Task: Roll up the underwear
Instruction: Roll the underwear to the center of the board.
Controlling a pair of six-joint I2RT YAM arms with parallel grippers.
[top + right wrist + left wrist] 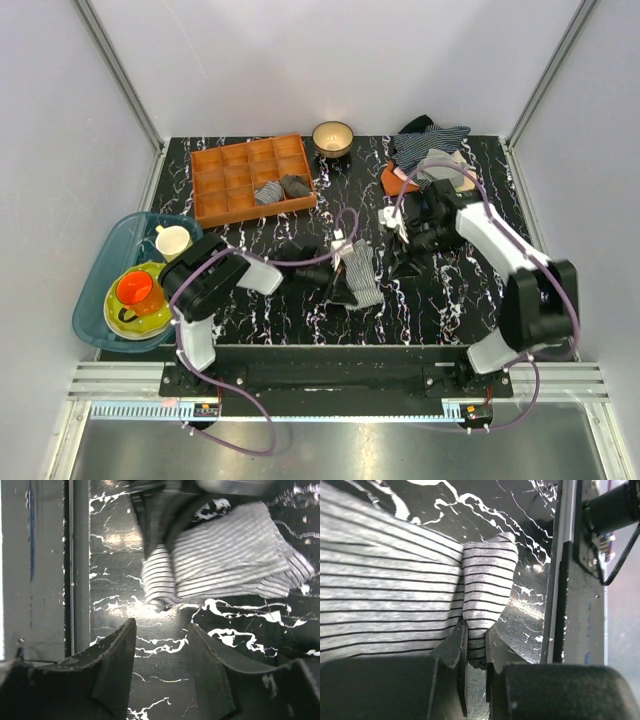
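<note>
Left jaws clamped on underwear (487, 585) fold; right jaws apart.

Bright even overhead light, glare on glossy table (122, 605), right wrist view blurred at top

A: Where was there room around the underwear (360, 272)?

B: On its right side. A bare stretch of table (450, 300) lay between the cloth and the right gripper (161, 630), whose fingers stood apart over black marble.

A: And the left side?

B: Blocked. The left gripper (475, 642) was clamped on a folded corner, and its arm (250, 272) lay across the table from near the teal tray (95, 290) to the cloth.

A: Behind?

B: A strip of bare marble lay there. Beyond it the orange divider box (225, 180) and the bowl (332, 138) stood at the back. A dark striped garment (435, 143) filled the far right corner.
</note>
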